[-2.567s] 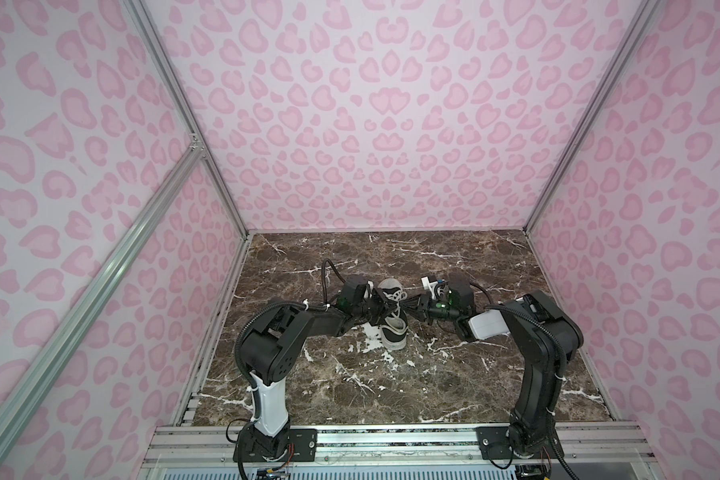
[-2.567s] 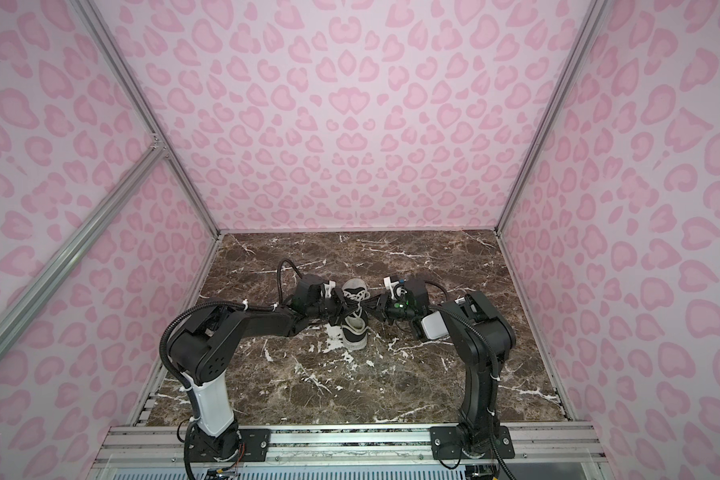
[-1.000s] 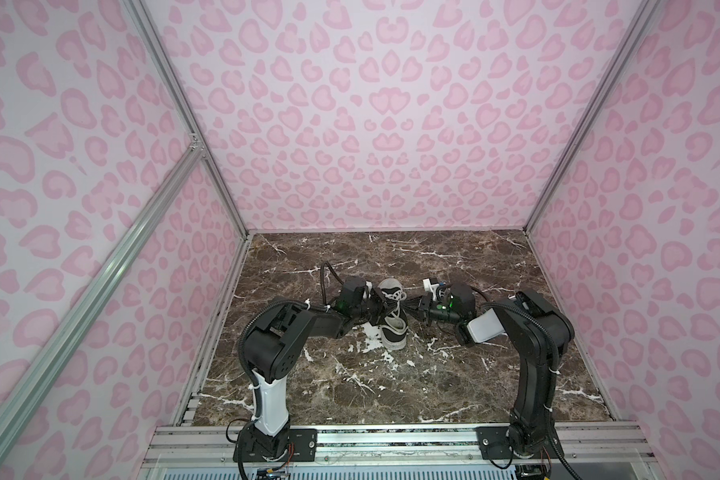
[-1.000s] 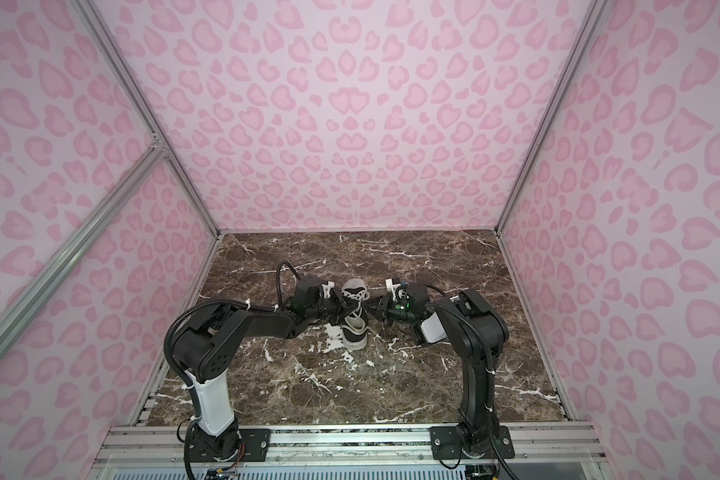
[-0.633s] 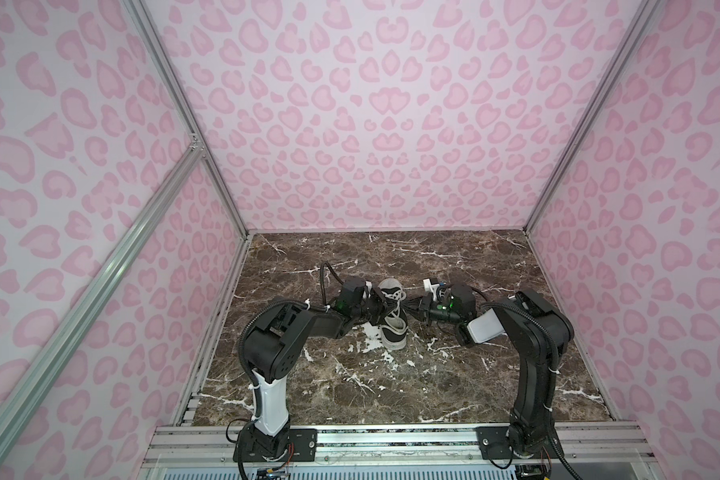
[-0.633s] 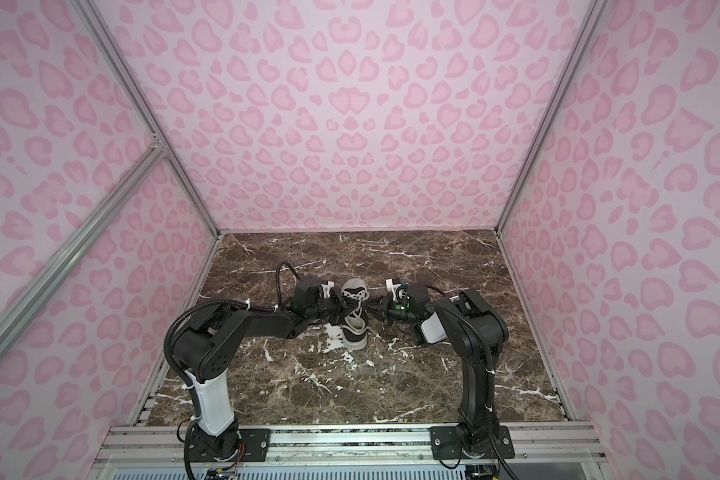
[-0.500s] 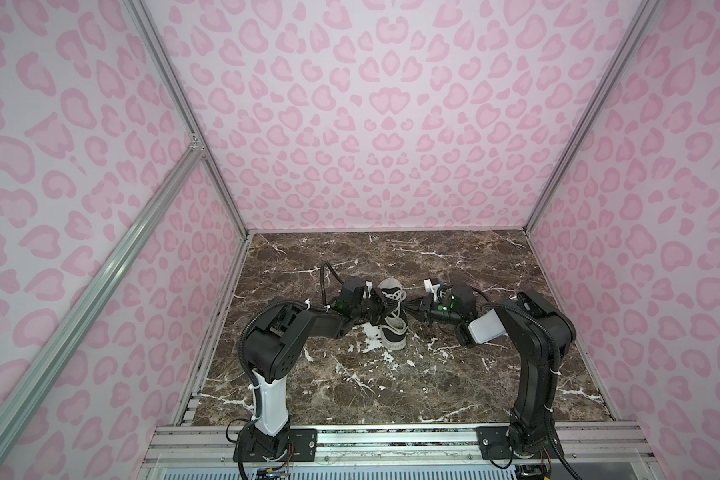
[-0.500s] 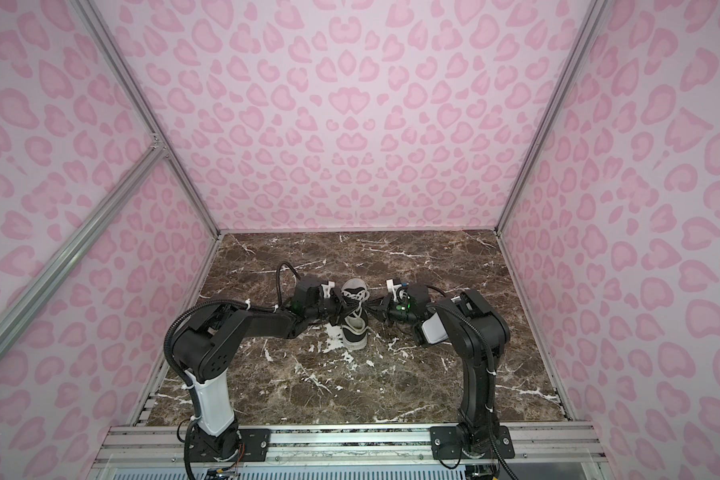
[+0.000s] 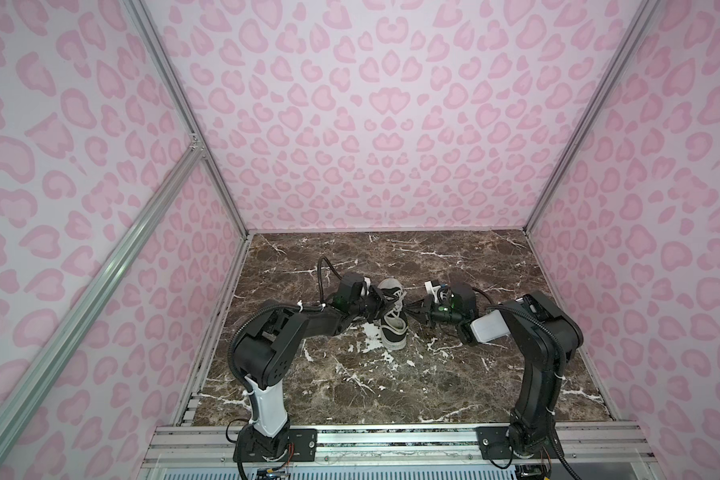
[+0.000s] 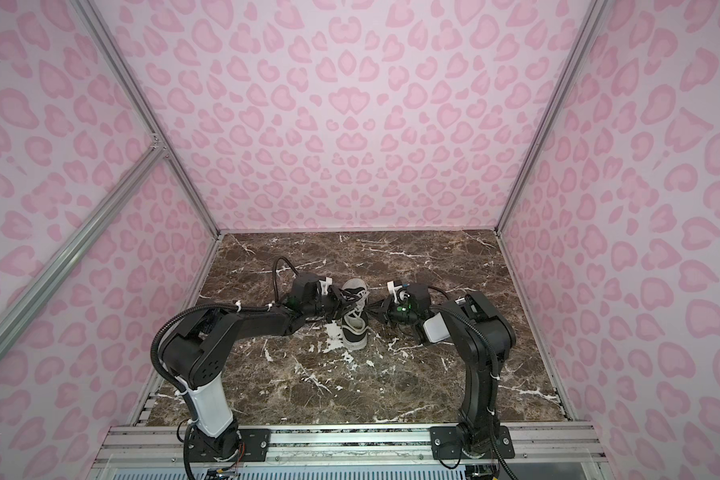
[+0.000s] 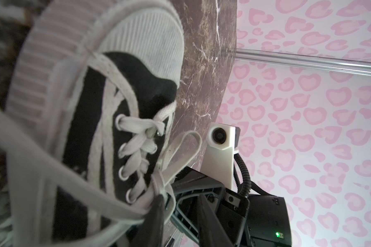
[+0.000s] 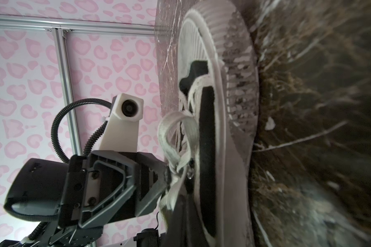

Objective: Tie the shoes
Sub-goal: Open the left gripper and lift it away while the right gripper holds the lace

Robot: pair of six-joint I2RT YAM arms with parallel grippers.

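Laces (image 11: 137, 125) pinched by right end effector (image 9: 411, 310); left end effector (image 12: 166, 181) parted beside sneaker (image 9: 393, 326).

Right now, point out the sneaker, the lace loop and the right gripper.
sneaker (image 9: 393, 340): a top view, white toe cap.
lace loop (image 11: 177, 142): left wrist view, flat strand.
right gripper (image 9: 410, 310): a top view, between fingertips.
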